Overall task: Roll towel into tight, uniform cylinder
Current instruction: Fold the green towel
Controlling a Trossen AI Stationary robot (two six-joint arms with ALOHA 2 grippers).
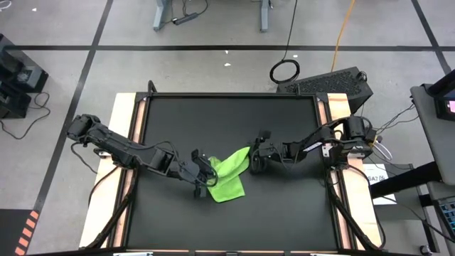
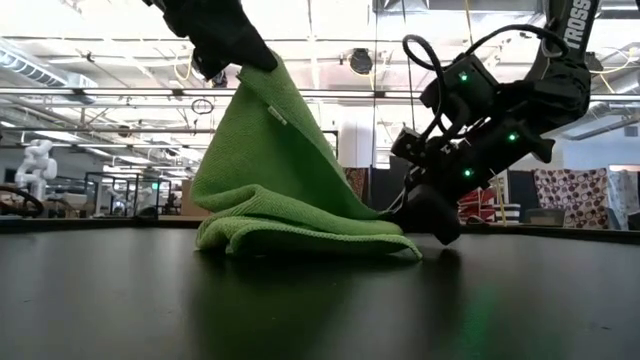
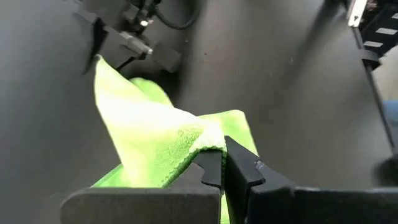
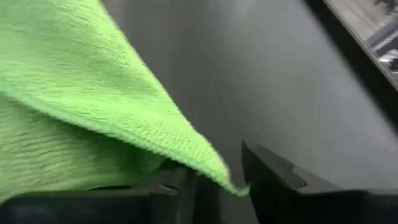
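The lime-green towel lies partly doubled over on the black mat, near its middle. My left gripper is shut on the towel's left part and holds it raised above the mat, as the low view shows. My right gripper is low at the towel's right corner. In the right wrist view its fingers stand apart, with the corner's tip between them. My left gripper pinches a hemmed edge of the towel between its two shut fingers. That edge is lifted clear, and the cloth slopes down from it to the folded lower part, which rests on the mat. My right gripper has the towel's corner between its open fingers; whether it touches, I cannot tell.
The mat has bare room on the near and far sides of the towel. Light wooden strips run along the mat's left and right sides. A black box and cables lie on the floor beyond the far right corner.
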